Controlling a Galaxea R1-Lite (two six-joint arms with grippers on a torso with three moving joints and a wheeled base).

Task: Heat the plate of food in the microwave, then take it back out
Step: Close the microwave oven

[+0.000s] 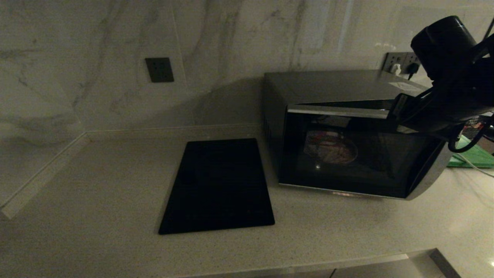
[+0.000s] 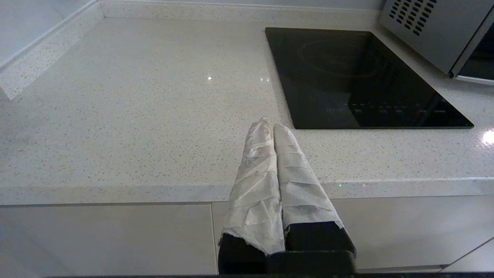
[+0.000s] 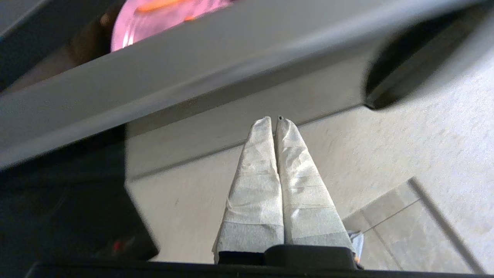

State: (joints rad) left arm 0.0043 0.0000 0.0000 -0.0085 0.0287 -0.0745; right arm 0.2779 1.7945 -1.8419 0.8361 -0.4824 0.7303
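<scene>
The silver-grey microwave (image 1: 328,87) stands at the back right of the counter. Its dark glass door (image 1: 347,154) is swung out a little at the right, with a dark gap behind the silver strip. Through the glass the lavender plate of food (image 1: 331,148) shows inside; the right wrist view catches its pink rim and orange sticks (image 3: 162,19) above the door's edge (image 3: 193,88). My right arm (image 1: 444,96) reaches over the door's upper right corner. The right gripper (image 3: 274,119) is shut and empty, close under the door's edge. The left gripper (image 2: 270,125) is shut and empty over the counter's front edge.
A flat black rectangular panel (image 1: 218,185) (image 2: 359,77) lies in the counter left of the microwave, also seen past the left gripper. A green board (image 1: 472,156) lies right of the microwave. Wall sockets (image 1: 401,63) with a plug sit behind it. Marble wall at the back and left.
</scene>
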